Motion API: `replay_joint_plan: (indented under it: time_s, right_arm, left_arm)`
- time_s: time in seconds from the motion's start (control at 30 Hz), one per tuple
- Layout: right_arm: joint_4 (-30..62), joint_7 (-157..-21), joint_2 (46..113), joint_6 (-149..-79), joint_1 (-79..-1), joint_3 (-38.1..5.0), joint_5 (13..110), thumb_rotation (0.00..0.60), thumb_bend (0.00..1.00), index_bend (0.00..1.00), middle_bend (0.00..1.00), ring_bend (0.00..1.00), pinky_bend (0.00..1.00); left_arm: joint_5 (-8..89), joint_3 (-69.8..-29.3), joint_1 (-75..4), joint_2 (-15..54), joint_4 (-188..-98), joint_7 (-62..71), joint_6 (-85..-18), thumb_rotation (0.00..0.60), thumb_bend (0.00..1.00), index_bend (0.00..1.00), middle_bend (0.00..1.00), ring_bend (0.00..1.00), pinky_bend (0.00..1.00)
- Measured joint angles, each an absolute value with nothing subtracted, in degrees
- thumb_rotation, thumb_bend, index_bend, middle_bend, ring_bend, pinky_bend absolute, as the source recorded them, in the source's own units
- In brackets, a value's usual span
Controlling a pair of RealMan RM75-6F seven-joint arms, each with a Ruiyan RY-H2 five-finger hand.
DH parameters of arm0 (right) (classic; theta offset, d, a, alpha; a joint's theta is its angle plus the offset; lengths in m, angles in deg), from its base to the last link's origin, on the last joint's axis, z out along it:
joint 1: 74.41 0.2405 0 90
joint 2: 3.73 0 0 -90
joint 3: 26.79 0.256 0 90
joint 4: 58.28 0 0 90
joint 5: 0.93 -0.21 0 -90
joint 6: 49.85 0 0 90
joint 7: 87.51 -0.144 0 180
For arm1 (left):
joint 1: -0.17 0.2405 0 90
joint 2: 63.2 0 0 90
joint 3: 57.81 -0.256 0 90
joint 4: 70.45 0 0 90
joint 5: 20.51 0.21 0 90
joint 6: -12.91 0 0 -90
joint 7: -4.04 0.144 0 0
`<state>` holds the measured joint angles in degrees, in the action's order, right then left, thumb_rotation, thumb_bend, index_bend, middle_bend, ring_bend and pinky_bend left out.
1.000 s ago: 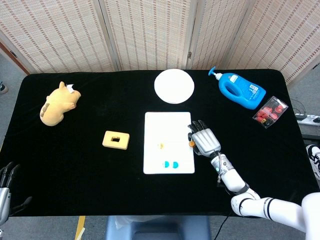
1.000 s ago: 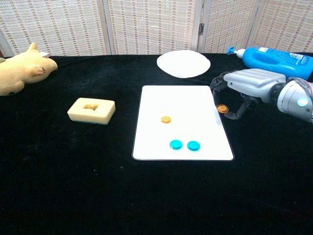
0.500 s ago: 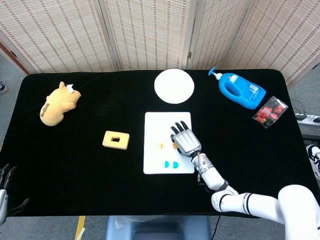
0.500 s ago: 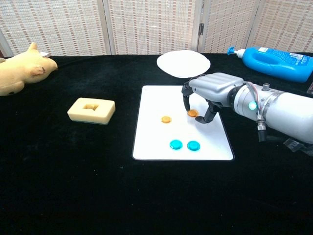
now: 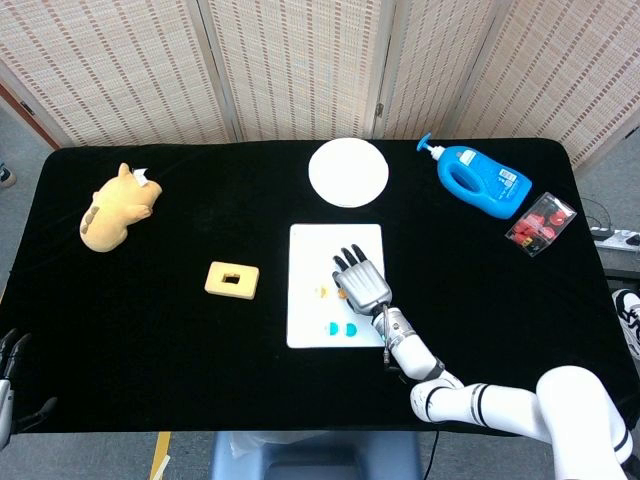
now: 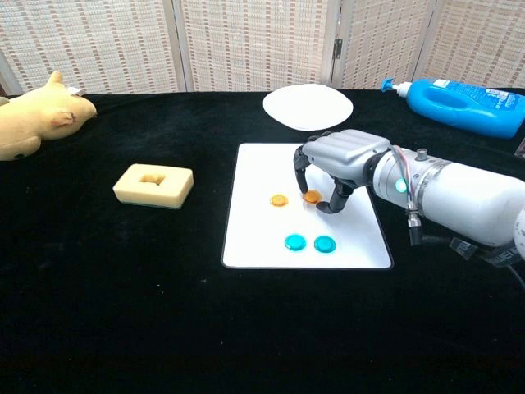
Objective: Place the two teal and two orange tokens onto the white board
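The white board (image 5: pixel 320 250) (image 6: pixel 262 164) lies at the table's middle. Two teal tokens (image 6: pixel 294 242) (image 6: pixel 325 244) sit side by side near its front edge, also in the head view (image 5: pixel 333 327) (image 5: pixel 350 327). One orange token (image 6: pixel 279 200) (image 5: pixel 322 291) lies on the board's middle. My right hand (image 6: pixel 340 156) (image 5: pixel 360 283) hovers low over the board and pinches a second orange token (image 6: pixel 312 196) between thumb and a finger, just right of the first. My left hand (image 5: pixel 10 395) shows at the head view's bottom left corner, fingers apart and holding nothing.
A white plate (image 6: pixel 308 106) sits behind the board. A blue detergent bottle (image 6: pixel 459 103) and a red packet (image 5: pixel 541 224) are at the back right. A yellow foam block (image 6: pixel 153 184) lies left of the board, a plush toy (image 6: pixel 37 119) at the far left.
My right hand carried the second orange token leftward from the black cloth beside the board's right edge to over the board's middle. My left hand stayed about where it was.
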<state>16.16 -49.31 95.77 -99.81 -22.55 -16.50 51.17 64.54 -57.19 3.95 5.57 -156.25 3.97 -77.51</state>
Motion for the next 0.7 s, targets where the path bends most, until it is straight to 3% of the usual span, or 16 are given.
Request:
replay_joint_plan:
  time_s: [0.43, 0.7]
  right_arm:
    - [14.38, -50.35, 96.5, -99.82, -21.89, -16.65, 51.51, 0.6, 0.42, 0.43, 0.16, 0.03, 0.0]
    - [14.52, -51.6, 96.52, -100.08, -21.99, -16.74, 52.13, 0.6, 0.42, 0.26, 0.16, 0.04, 0.0]
  left_arm:
    - [64.38, -57.08, 3.89, 5.55, -156.39, 4.18, -77.31, 0.6, 0.21, 0.0, 0.0, 0.01, 0.0]
    - [64.19, -57.09, 3.96, 5.62, -156.07, 3.98, -77.16, 0.6, 0.21, 0.0, 0.0, 0.01, 0.0]
